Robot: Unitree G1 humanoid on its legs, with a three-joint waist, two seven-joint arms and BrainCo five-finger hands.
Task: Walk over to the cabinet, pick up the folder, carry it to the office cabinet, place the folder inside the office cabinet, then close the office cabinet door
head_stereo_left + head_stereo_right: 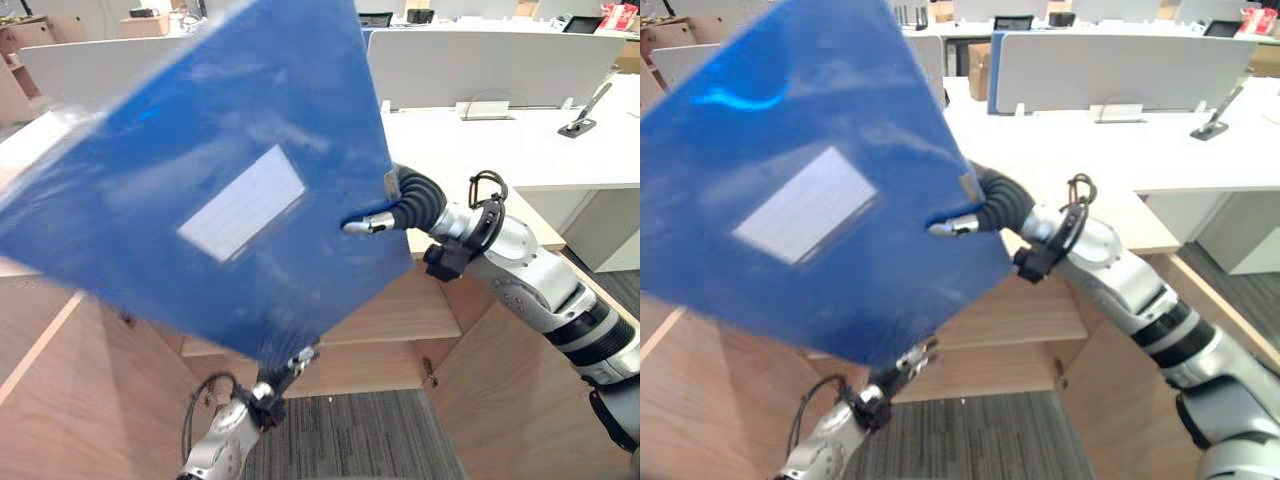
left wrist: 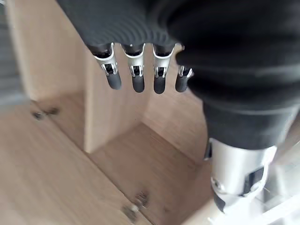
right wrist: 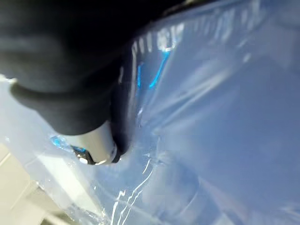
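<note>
Folder held aloft over the open office cabinet

Blue and tilted, with a white label on its face, it hangs in the air in front of the white desk. The right hand pinches its right edge, thumb on the front face. The left hand sits just below the folder's lower corner, its fingers relaxed and grasping nothing, the cabinet's wooden interior beyond them.
</note>
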